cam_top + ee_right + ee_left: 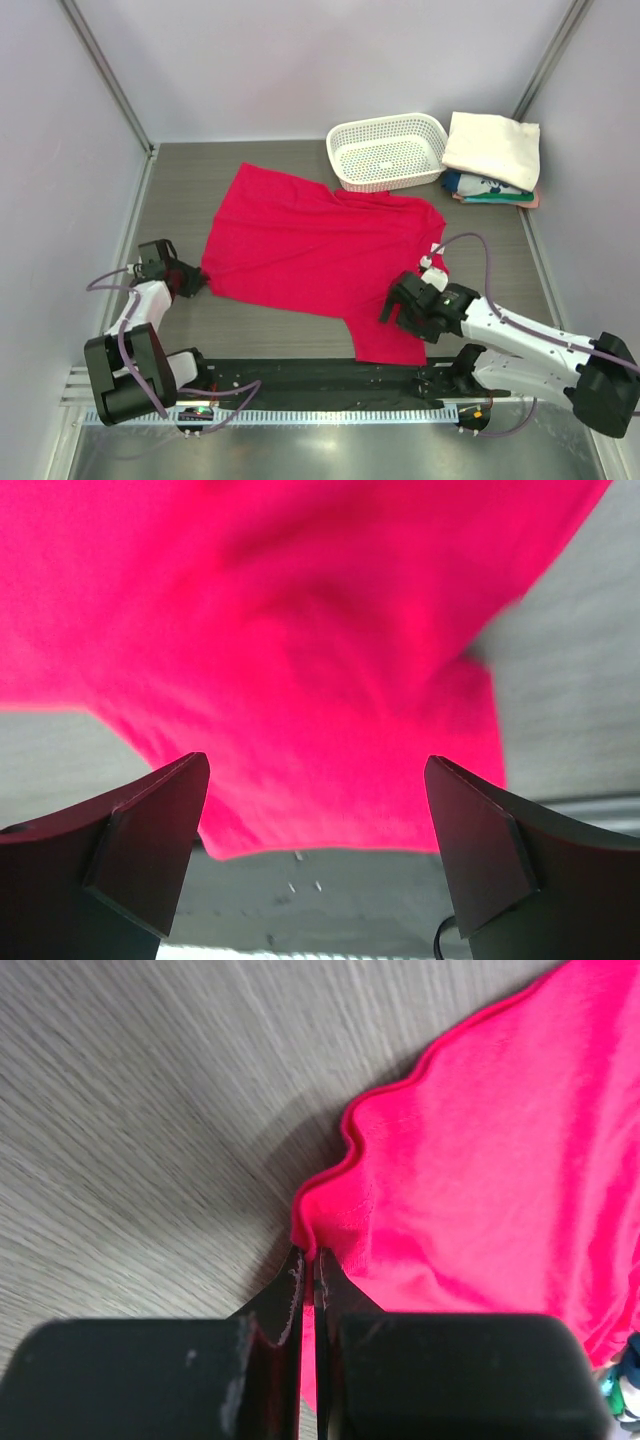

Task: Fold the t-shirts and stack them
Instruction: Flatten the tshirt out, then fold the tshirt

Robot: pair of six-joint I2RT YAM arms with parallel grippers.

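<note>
- Lying spread flat across the middle of the table (190,185), the red t-shirt (310,255) reaches from the left arm to the right arm.
- The left gripper (308,1263) is pressed together on the near-left corner of the red t-shirt, pinching the hem (the cloth puckers into a small ridge right at the tips).
- The right gripper (315,775) is spread wide above the near-right part of the same shirt, with a flap of red cloth showing between its two fingers. Whether they touch the cloth cannot be told.
- A white basket (387,150) stands at the far side of the table, just beside the shirt's far edge.
- Right of the basket, in the far right corner, sits a folded stack: a cream t-shirt (492,148) on top, a teal-printed t-shirt (482,187) under it, and a pink edge (530,201) at the bottom.
</note>
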